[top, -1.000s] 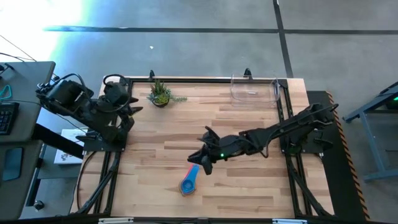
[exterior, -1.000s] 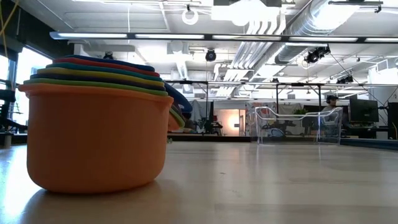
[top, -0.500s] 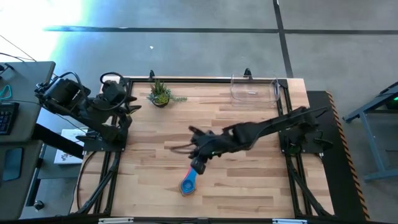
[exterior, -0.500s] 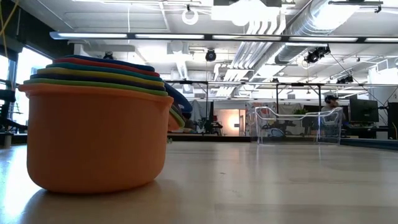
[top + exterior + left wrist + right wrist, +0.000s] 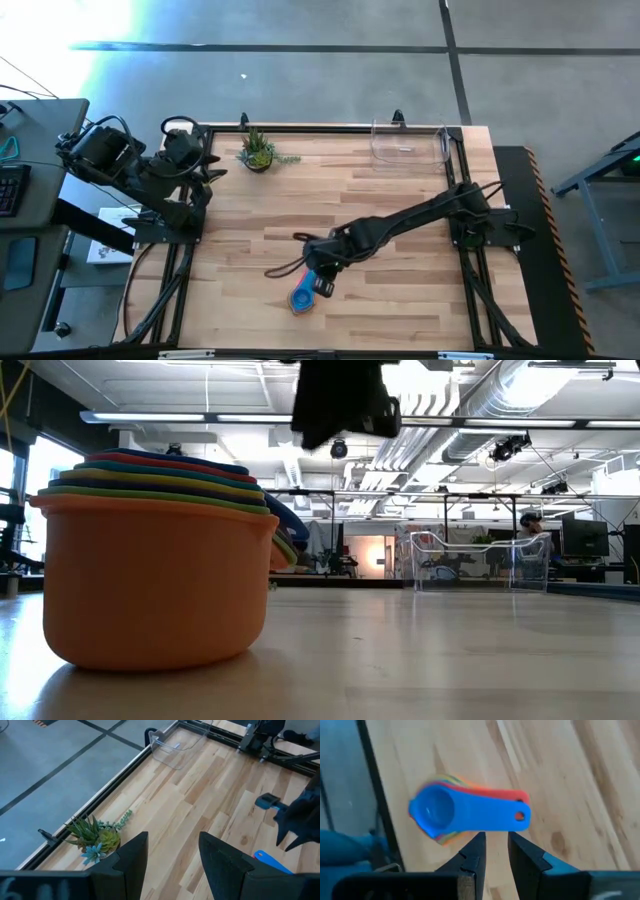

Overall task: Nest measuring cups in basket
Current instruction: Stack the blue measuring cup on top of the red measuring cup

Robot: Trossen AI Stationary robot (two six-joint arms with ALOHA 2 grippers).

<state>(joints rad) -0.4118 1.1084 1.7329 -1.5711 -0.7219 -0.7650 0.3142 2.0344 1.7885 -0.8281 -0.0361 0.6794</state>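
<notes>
High view, left to right: my left gripper point(image 5: 205, 172) waits open at the frame's left edge; the stacked measuring cups point(image 5: 302, 296) sit lower centre, my right gripper point(image 5: 322, 283) just above them, fingers narrowly apart, holding nothing; the basket point(image 5: 408, 143) stands upper right.

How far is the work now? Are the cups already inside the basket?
Done: the measuring cups sit nested in one stack on the table. In hand: the right gripper hovers above the stack, jaws slightly apart, holding nothing. Left: grasping the stack and placing it in the basket, which stands empty. The left gripper waits open.
</notes>
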